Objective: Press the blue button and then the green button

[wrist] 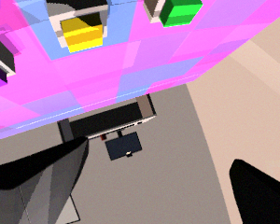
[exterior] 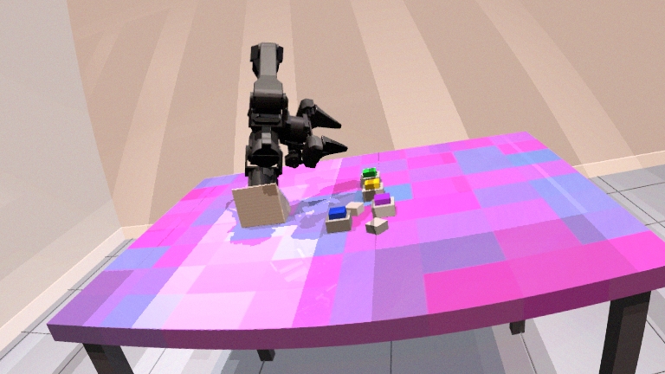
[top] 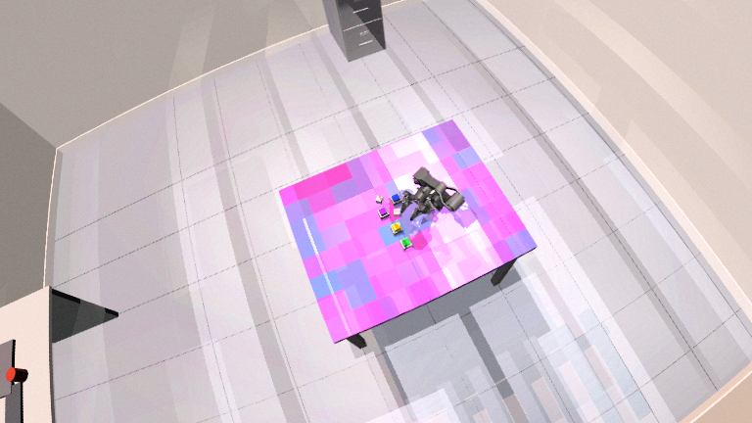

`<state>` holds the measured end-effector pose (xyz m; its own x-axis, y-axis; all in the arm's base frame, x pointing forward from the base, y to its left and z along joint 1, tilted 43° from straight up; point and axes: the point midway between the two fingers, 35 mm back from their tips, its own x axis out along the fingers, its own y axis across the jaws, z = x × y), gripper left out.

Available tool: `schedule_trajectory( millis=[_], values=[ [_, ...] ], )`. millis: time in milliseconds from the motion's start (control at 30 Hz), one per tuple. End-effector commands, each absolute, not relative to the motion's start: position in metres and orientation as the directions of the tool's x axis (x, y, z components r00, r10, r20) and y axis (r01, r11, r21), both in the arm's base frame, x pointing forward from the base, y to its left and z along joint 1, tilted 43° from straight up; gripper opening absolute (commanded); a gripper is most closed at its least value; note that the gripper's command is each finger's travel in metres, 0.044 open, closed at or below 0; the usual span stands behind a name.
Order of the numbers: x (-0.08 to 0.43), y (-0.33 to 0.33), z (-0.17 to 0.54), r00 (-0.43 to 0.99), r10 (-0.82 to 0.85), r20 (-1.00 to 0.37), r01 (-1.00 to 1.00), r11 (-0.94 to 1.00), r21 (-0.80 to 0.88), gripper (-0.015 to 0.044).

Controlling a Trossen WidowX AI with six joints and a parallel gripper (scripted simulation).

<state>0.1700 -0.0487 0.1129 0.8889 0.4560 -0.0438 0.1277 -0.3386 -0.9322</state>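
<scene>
Blue button [exterior: 337,212] on the table [exterior: 441,272], gripper [exterior: 338,133] wide apart above, holding nothing.

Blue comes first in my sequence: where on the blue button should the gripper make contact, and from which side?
Meet the blue button on its flat top cap, coming straight down. It faces up from its beige base, and blocks sit close beside it. The gripper is open, holding nothing.
</scene>
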Motion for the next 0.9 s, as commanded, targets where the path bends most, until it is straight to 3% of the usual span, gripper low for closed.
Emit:
schedule_trajectory(
  millis=[0, 67, 200, 333, 467, 600, 700, 867],
  values=[
    [0.17, -0.049, 0.113, 0.885, 0.462, -0.046, 0.137, -0.355, -0.925, 0.04],
    [0.17, -0.05, 0.109, 0.856, 0.512, -0.066, 0.218, -0.474, -0.853, 0.04],
    [0.169, -0.056, 0.095, 0.75, 0.645, -0.144, 0.499, -0.696, -0.517, 0.04],
    [0.167, -0.067, 0.079, 0.624, 0.741, -0.245, 0.748, -0.658, -0.086, 0.04],
    [0.165, -0.083, 0.061, 0.487, 0.795, -0.362, 0.866, -0.383, 0.323, 0.04],
    [0.165, -0.105, 0.043, 0.344, 0.803, -0.487, 0.791, 0.031, 0.611, 0.04],
    [0.165, -0.123, 0.03, 0.244, 0.78, -0.576, 0.645, 0.313, 0.697, 0.04],
    [0.168, -0.145, 0.017, 0.142, 0.731, -0.668, 0.378, 0.583, 0.719, 0.04]
  ],
)
